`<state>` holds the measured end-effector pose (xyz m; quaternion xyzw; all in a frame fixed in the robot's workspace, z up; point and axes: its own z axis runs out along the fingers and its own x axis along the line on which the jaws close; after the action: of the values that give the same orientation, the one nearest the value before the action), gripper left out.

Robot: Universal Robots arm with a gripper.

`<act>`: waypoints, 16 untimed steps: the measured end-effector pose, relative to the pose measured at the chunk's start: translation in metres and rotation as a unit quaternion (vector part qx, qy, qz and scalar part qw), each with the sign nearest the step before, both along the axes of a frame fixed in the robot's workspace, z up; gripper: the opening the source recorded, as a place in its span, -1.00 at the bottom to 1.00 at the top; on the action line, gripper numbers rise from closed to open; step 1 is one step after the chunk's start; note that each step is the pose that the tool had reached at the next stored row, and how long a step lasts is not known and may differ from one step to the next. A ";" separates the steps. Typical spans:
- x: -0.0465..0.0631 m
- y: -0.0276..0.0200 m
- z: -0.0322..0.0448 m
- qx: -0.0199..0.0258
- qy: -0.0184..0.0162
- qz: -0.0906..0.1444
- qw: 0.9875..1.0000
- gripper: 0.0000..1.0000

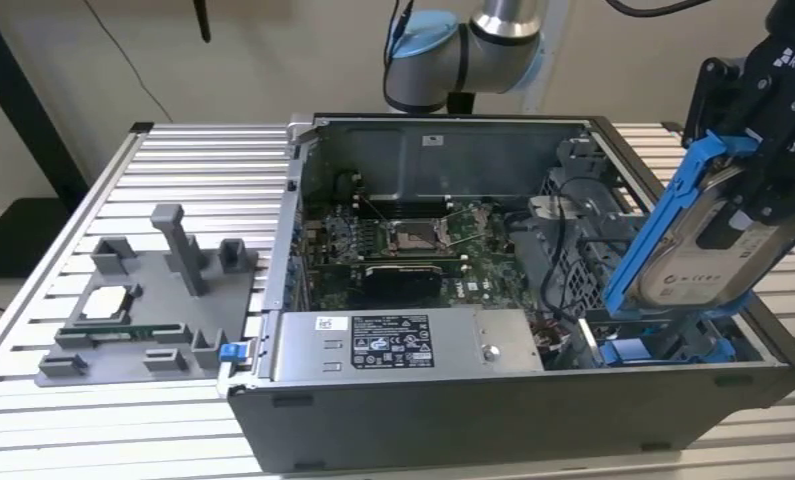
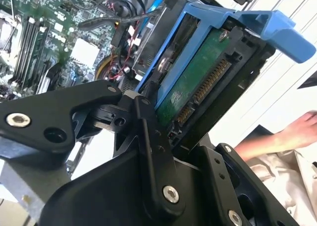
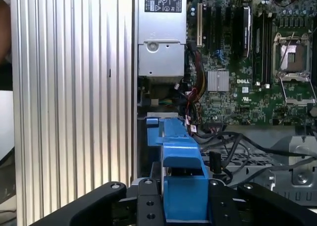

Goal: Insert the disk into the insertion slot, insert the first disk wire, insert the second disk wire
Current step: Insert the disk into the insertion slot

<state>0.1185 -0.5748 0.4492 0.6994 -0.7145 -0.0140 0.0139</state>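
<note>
Nearly upright disk [image 1: 697,238], lower end at insertion slot [image 1: 657,348].

White lettering runs across the black housing [image 1: 791,65] above my gripper [image 1: 751,185]. The power-supply box [image 1: 397,345] carries a black sticker of fine print and symbols. The disk [image 1: 697,250] bears a white label, perhaps with one printed word. A small white logo marks the motherboard [image 3: 233,97].

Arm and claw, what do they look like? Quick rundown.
Arm: silver tube, light-blue joint caps, black cable alongside. Claw: matte black body with white lettering, and flat bar-linkage fingers pinned with silver screws.
</note>
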 end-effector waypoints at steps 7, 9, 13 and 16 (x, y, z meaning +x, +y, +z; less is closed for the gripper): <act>0.000 0.0006 -0.0023 0.002 0.000 0.000 1.000 -1.00; 0.000 0.0007 -0.0023 0.002 0.000 0.000 1.000 -1.00; 0.000 0.0010 -0.0030 0.002 0.000 0.000 1.000 -1.00; 0.000 0.0016 -0.0040 0.003 0.000 0.000 1.000 -1.00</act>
<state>0.1186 -0.5732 0.4452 0.6994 -0.7144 -0.0164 0.0116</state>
